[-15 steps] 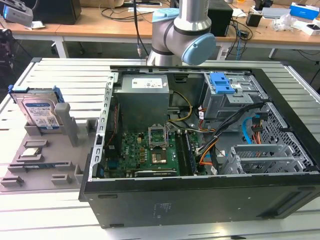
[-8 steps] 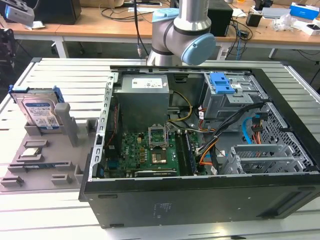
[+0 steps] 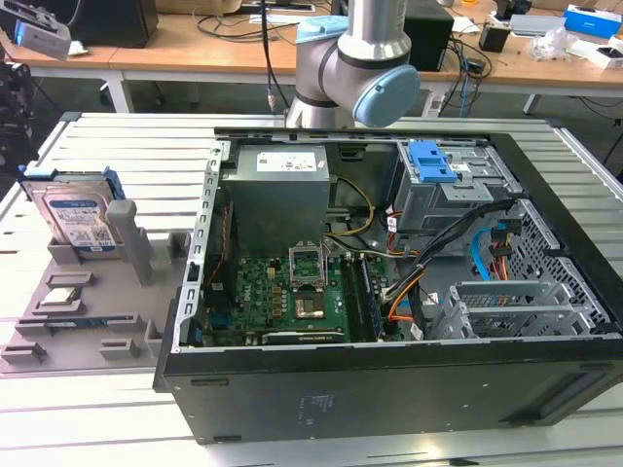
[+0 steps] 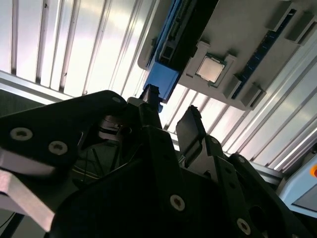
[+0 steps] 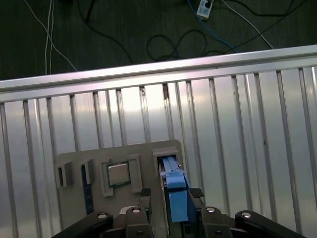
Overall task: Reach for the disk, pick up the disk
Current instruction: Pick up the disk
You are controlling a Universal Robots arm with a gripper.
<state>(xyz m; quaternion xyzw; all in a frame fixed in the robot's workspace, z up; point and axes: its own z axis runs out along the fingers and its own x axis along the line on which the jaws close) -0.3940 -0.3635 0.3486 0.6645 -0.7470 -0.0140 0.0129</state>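
The disk [image 3: 78, 216] stands on edge in a slot of the grey holder plate [image 3: 92, 326] at the exterior view's left, silver with a white-and-blue label and a blue bracket. In both wrist views my gripper [image 5: 170, 192] is open just above the disk's blue bracket edge [image 5: 176, 191], with one black fingertip [image 5: 145, 192] on each side of it. There is a gap between that fingertip and the bracket. In the second wrist view the gripper [image 4: 171, 111] sits just short of the blue bracket [image 4: 163, 79].
A small square silver chip [image 5: 118, 174] lies in a pocket of the holder plate [image 5: 124, 151] beside the disk. An open computer case [image 3: 389, 389] with a grey drive cage and blue latch [image 3: 433, 161] fills the exterior view's right. The ribbed metal table [image 5: 233, 124] ends at a rail, with floor cables beyond.
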